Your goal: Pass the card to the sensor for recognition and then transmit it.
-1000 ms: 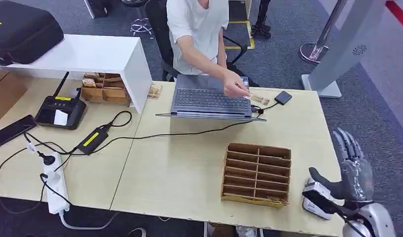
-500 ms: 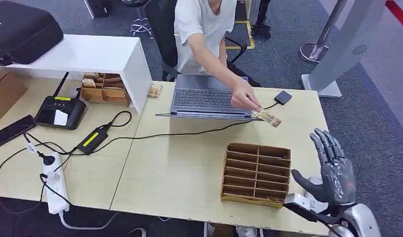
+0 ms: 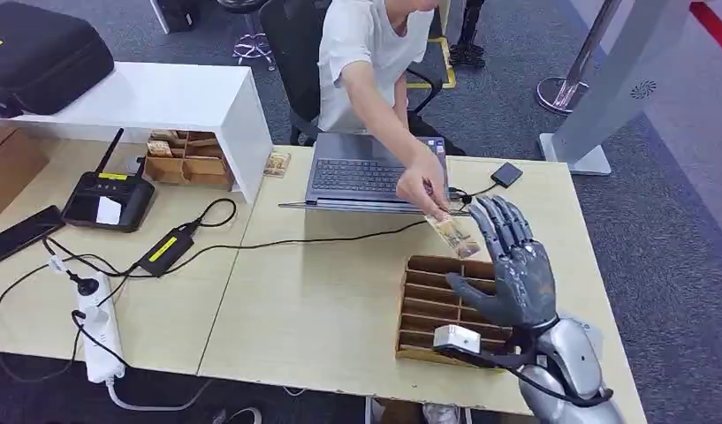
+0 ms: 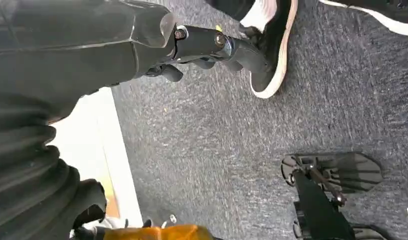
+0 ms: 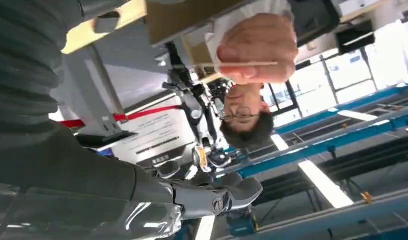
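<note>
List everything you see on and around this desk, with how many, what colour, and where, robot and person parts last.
card: one, tan printed, held out by the person above the organiser
wooden organiser: one, brown, slotted, near front edge of the table
laptop: one, grey, open, at the far edge
small black box: one, beside the laptop, cabled
wooden tray: one, brown, under the white shelf
black case: one, on the shelf
router: one, black, far left
power strip: one, white, front left
power adapter: one, black with yellow label
person's hand: one, pinching the card
right hand: one, dark grey, fingers apart, raised beside the card
left hand: dark, hanging over grey carpet
</note>
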